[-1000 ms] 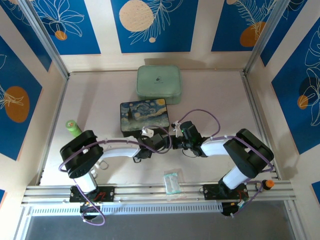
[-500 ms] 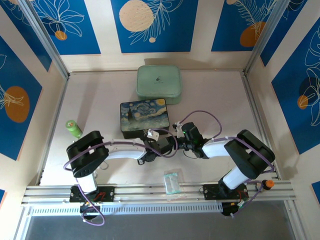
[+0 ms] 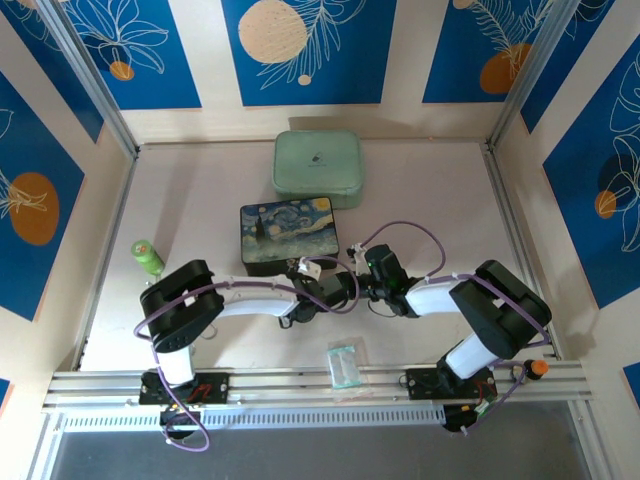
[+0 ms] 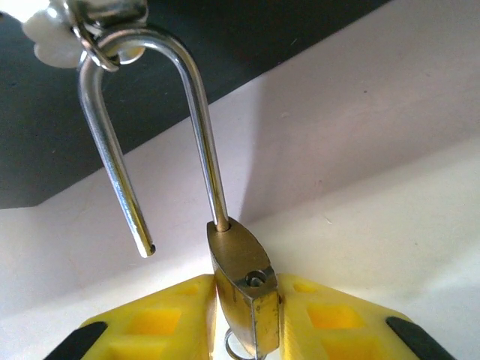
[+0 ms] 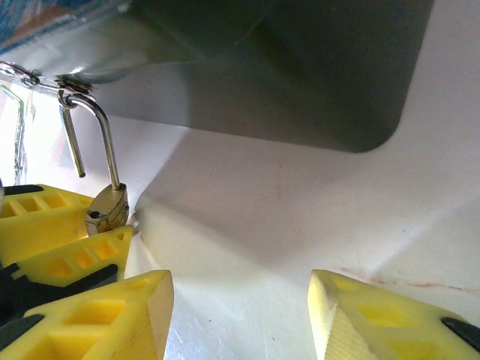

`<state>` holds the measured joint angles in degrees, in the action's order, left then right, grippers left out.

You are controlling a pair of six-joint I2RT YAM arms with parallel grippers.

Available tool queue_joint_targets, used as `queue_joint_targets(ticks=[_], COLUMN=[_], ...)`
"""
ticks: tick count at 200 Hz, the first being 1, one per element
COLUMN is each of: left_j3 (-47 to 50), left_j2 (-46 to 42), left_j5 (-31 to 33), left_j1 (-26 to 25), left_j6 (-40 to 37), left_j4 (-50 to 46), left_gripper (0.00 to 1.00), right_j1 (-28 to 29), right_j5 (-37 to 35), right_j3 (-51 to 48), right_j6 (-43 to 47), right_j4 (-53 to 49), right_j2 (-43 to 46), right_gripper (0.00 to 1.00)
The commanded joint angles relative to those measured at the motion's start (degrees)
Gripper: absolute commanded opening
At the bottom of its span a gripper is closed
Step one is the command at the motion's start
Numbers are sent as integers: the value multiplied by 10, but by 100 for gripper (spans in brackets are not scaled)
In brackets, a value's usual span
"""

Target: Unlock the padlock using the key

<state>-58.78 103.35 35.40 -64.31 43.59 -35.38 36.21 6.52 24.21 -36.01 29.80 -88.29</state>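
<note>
Clamping the padlock point(image 4: 244, 289), left gripper point(image 4: 246, 330) shows the shackle end point(image 4: 142, 244) free; right gripper point(image 5: 238, 300) gapes wide.

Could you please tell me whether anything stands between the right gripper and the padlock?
Yes. In the right wrist view, the left gripper clamps the small brass-bodied padlock with the silver shackle. Its nearer yellow finger lies between that padlock and the open right gripper.
</note>
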Motion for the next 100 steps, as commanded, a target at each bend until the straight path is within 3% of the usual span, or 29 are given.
queue_joint_targets(ticks=[1, 100], left_j3=[-10, -33], left_j2=[-1, 6], left_j5=[-17, -18], left_j1=[-8, -27], left_j6=[8, 9], left_j4=[2, -11], left_gripper=[28, 42], right_j1=[-8, -11], right_j5=[-2, -7], right_j3=[-12, -18], right_j6=[0, -2], right_j4=[-20, -19], right_j2=[-1, 9], right_gripper=[52, 52])
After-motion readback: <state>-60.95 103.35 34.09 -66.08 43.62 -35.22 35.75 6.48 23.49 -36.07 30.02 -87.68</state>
